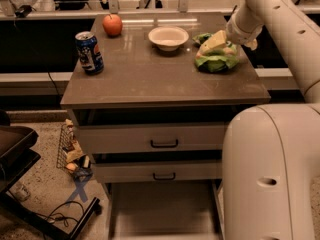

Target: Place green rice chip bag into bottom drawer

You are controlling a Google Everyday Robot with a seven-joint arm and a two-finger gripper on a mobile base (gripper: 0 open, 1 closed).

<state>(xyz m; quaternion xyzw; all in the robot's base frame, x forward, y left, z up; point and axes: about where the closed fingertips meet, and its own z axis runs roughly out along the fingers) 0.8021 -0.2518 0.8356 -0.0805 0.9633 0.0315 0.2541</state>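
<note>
The green rice chip bag (216,60) lies crinkled on the right rear of the cabinet top, right of the white bowl. My gripper (232,43) hangs just over the bag from the upper right, open, with one pale finger (212,41) over the bag's left half and the other at its right edge. It holds nothing. The bottom drawer (165,211) is pulled out below the two handled drawers and shows a plain flat floor. My arm's white body (270,174) hides the drawer's right side.
On the cabinet top (150,79) stand a white bowl (168,37), a red apple (112,24) at the back and a blue soda can (89,52) at the left. A dark chair base (20,159), a wire basket and cables are on the floor at the left.
</note>
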